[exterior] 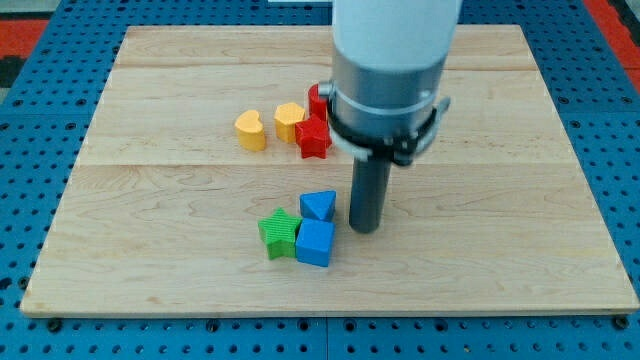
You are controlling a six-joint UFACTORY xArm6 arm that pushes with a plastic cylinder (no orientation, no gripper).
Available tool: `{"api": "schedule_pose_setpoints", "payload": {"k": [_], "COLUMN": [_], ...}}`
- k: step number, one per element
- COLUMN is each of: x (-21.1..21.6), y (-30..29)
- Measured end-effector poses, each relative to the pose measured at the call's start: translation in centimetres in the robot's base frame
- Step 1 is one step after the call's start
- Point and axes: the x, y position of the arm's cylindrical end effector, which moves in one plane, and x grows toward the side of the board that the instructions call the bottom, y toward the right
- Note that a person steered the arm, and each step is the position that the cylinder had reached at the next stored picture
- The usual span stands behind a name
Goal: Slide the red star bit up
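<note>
The red star (312,136) lies on the wooden board (150,200) above the middle, touching a yellow block (290,120) on its left and another red block (319,99) just above it, which the arm partly hides. My tip (365,226) is below and to the right of the red star, well apart from it. It stands just right of the blue triangular block (319,206).
A yellow heart block (251,130) lies left of the yellow block. A green star (279,233) and a blue cube (314,243) sit together below the blue triangular block. The arm's wide grey body (390,60) covers the board's upper middle.
</note>
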Motion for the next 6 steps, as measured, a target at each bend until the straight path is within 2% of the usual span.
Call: {"api": "schedule_pose_setpoints", "payload": {"k": [1,3,4,5,6], "x": [-2.3,-6.0,-8.8,-9.0,-12.0], "y": [0.0,-7.4,-7.1,-1.4,0.3]}}
